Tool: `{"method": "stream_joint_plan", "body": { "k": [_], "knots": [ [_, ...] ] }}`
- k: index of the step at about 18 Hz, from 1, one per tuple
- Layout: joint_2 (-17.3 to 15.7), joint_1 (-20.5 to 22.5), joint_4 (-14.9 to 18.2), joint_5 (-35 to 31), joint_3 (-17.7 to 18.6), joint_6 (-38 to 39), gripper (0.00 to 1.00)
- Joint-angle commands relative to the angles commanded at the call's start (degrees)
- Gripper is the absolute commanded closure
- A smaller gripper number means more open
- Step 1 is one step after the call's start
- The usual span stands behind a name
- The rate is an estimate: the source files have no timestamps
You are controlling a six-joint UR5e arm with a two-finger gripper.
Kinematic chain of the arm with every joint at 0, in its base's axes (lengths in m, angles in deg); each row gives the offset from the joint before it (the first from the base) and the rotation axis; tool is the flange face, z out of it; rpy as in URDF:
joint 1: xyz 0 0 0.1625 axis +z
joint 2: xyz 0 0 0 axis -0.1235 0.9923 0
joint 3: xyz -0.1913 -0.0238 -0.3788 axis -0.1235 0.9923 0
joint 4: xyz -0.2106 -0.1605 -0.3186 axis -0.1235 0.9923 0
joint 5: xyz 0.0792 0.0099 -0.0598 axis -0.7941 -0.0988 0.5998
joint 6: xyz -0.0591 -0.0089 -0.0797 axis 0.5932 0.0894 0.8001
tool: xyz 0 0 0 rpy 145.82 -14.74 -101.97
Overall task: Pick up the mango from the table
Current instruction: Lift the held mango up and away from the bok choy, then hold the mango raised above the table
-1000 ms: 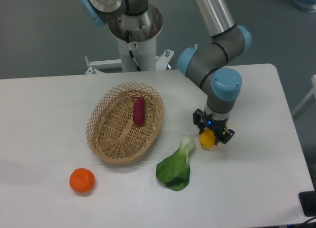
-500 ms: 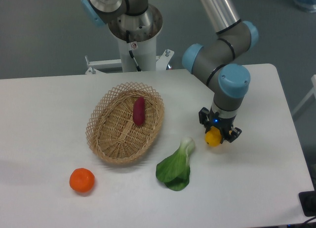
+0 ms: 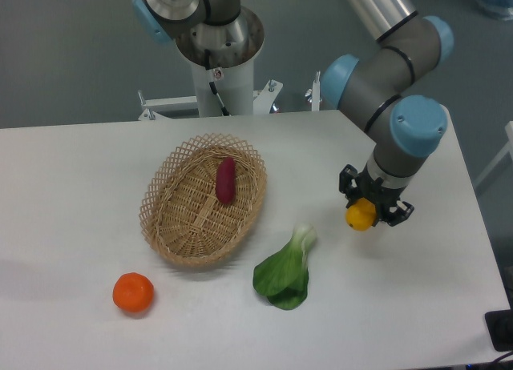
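I have the gripper [image 3: 373, 211] at the right of the frame, a little below mid-height, and its two dark fingers are clamped on the mango [image 3: 361, 215]. Only the yellow-orange end of the fruit shows, tucked between the fingers under the blue-capped wrist, so I cannot judge how deep the grasp sits. The mango has left the table [image 3: 449, 306], though from this fixed camera I see no clear shadow gap beneath it.

As I read it, the grasp itself is done: fruit captured, fingers closed around it. The rise is done too, so the mango hangs free of the white tabletop.

The rest sits well apart to the left: the bok choy [image 3: 286, 270] at lower centre, the wicker basket [image 3: 172, 226] at centre-left with the purple sweet potato [image 3: 226, 180] lying inside it, and the tangerine [image 3: 133, 293] at lower left. None touches the gripper.
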Motion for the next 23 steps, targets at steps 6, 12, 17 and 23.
{"method": "stream_joint_plan", "body": {
  "k": [6,12,17,23],
  "knots": [
    [0.97,0.7,0.35,0.09,-3.16,-0.79,0.39],
    [0.44,1.49,0.44,0.26,-3.96,-1.84,0.39],
    [0.62,1.49,0.17,0.0,-4.4,-1.93,0.39],
    [0.7,1.41,-0.09,-0.52,-4.4,-2.37,0.38]
  ]
}}
